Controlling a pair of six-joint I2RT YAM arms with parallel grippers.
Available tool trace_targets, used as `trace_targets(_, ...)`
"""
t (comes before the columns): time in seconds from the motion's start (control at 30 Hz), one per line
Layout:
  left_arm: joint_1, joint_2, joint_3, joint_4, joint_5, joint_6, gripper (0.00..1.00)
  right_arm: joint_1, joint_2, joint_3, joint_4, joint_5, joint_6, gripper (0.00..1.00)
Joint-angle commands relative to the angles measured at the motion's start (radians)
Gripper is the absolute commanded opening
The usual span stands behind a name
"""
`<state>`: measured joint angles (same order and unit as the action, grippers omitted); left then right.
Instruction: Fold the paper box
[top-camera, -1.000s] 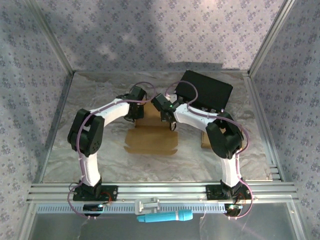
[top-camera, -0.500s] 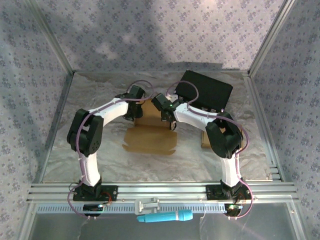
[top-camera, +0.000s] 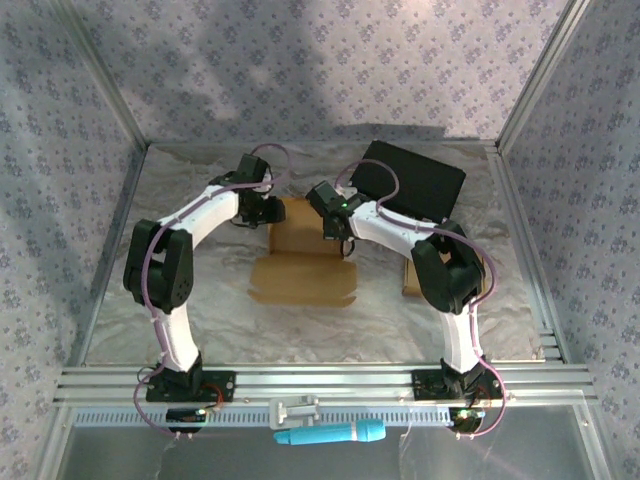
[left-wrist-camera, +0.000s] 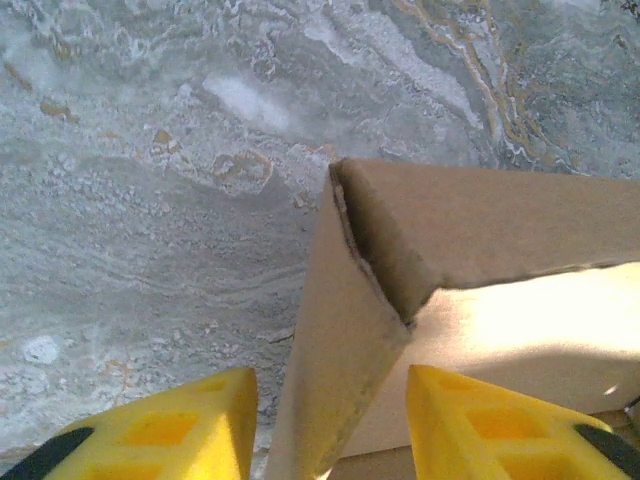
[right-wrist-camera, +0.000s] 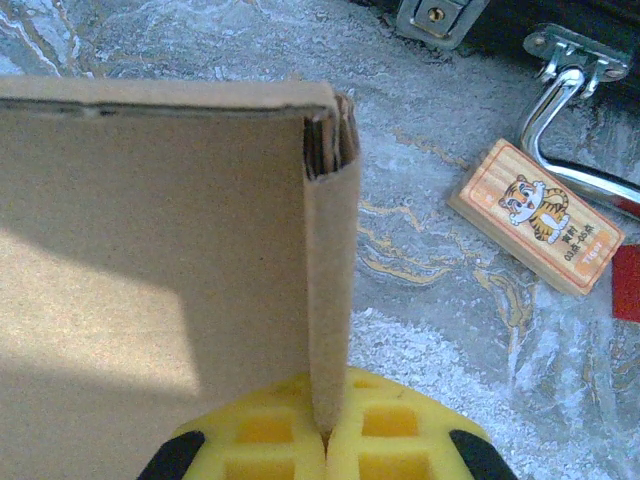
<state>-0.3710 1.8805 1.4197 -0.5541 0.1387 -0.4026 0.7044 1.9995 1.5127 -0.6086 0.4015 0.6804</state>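
The brown cardboard paper box (top-camera: 305, 262) lies just left of the black hard case (top-camera: 415, 185). The right gripper (right-wrist-camera: 325, 438) pinches its case-side wall. The left gripper (left-wrist-camera: 328, 405), fingers parted, straddles the wall farther from the case.

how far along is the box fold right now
Done: the paper box has its back and side walls standing. In hand: the right gripper is shut on the right wall; the left gripper is open, straddling the left wall. Left: the front panel lies flat on the table, not yet folded up.
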Motion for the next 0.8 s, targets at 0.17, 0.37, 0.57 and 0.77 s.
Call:
trace_targets(0.17,-0.011,-0.026,-0.004,-0.05,-0.056,0.032,0.47,-0.011,0.099,0.033,-0.127,-0.056,0.009,0.0)
trace_targets(0.37,-0.014,-0.119,-0.016,-0.076,-0.106,-0.024,0.51,-0.024,0.166,0.126,-0.265,-0.049,0.051,0.0)
trace_targets(0.57,0.011,-0.209,0.027,-0.211,-0.174,-0.097,0.51,-0.047,0.291,0.352,-0.571,-0.09,0.229,0.0)
trace_targets(0.77,0.071,-0.341,0.062,-0.34,-0.268,-0.158,0.51,-0.062,0.324,0.391,-0.679,-0.209,0.404,0.0)
